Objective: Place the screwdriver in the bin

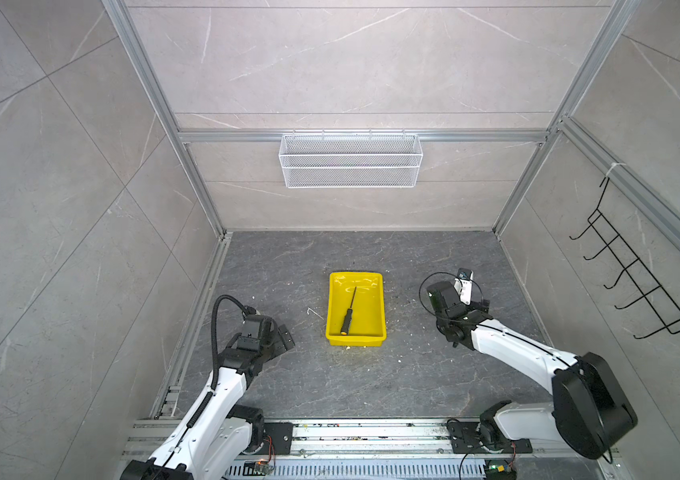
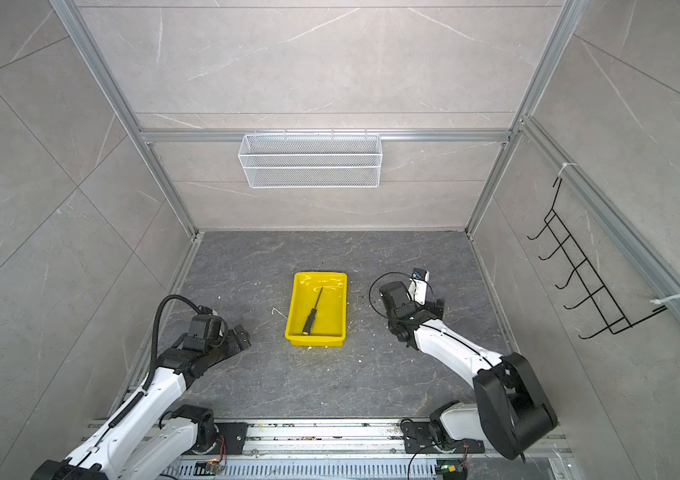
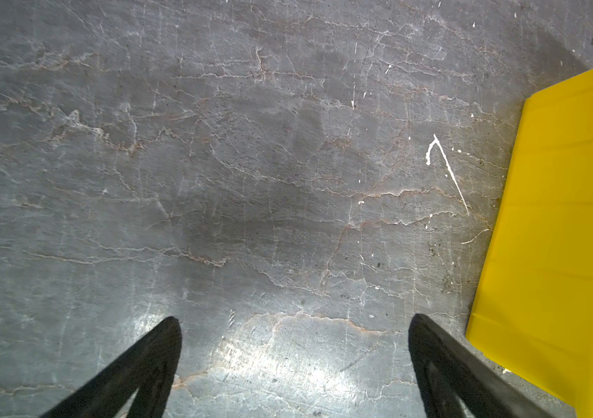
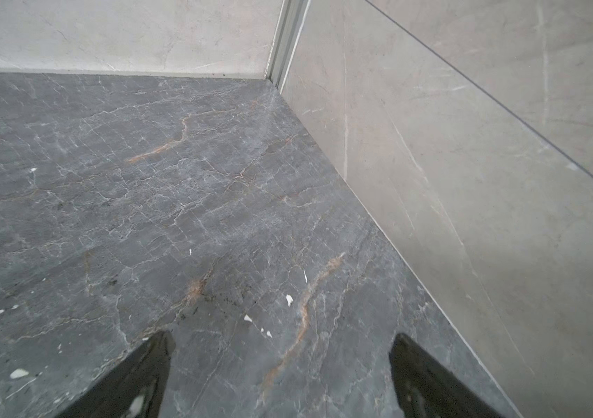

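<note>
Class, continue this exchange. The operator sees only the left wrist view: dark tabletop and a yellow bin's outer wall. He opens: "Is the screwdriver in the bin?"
Observer: Yes, the screwdriver lies flat inside the bin, seen in both top views.
Operator: Which way round?
Observer: Handle at the bin's near end, tip toward its far end.
Operator: And the right claw?
Observer: The right claw is open, over bare tabletop right of the bin.

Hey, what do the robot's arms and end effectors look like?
Both arms have white shells with black joints. The left arm carries a thick ribbed black hose; the right arm has a thin black cable looped at its wrist and a small white camera. The left end effector and right end effector have black, tapering fingers.
</note>
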{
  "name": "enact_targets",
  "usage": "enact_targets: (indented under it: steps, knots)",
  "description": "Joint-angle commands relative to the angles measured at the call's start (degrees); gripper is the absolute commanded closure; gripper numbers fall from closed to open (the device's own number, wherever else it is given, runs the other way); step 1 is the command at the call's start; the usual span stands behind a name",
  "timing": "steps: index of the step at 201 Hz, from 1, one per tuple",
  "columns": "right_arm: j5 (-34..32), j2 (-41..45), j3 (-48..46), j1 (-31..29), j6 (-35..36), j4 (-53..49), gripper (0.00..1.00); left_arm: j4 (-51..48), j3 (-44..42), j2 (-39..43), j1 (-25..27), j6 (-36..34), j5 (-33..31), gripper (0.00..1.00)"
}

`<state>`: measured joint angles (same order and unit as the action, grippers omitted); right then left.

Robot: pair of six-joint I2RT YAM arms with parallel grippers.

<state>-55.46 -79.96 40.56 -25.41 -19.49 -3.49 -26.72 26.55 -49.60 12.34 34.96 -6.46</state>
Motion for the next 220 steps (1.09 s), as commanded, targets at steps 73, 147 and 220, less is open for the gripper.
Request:
enact_targets:
  steps: [73,147,220]
  knots:
    - [12.71,-1.91,-10.96,6.20,11.86,29.44,0.01,1.08,2.94,-3.39,0.10,0.15,-0.43,0.00]
    - [24.86,-4.55,-19.93,10.54,19.92,53.40,0.01,1.06,1.25,1.08,0.01,0.55,-0.86,0.00]
    - [36.58,-7.52,-21.31,15.40,18.96,58.05,0.01,4.76,1.40,-1.67,-0.03,0.95,-3.76,0.00]
